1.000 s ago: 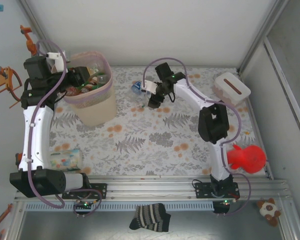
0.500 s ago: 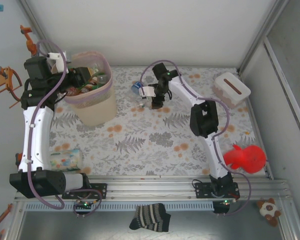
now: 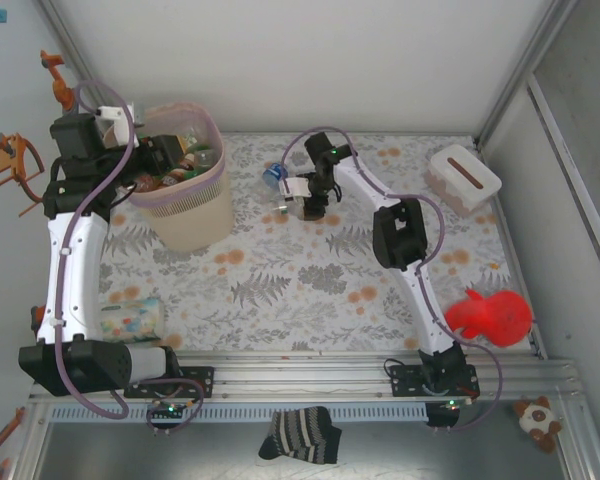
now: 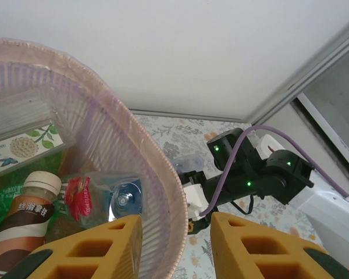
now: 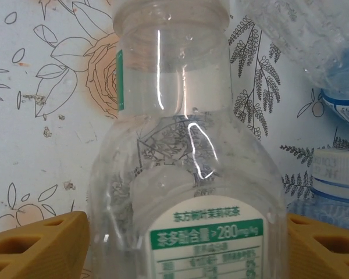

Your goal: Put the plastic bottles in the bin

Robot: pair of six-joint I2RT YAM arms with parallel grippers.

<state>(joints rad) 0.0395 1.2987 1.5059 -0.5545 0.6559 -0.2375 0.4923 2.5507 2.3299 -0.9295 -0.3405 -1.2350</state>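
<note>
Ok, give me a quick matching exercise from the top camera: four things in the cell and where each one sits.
Things:
1. bin
2. white slotted box
3. red toy
4. striped sock

Places:
A. far right corner of the table
B. off the table, in front of the rail, near the middle
C. far left of the table
D. right edge of the table, near side

Pairs: 1-C; 2-A; 3-D; 4-B
</note>
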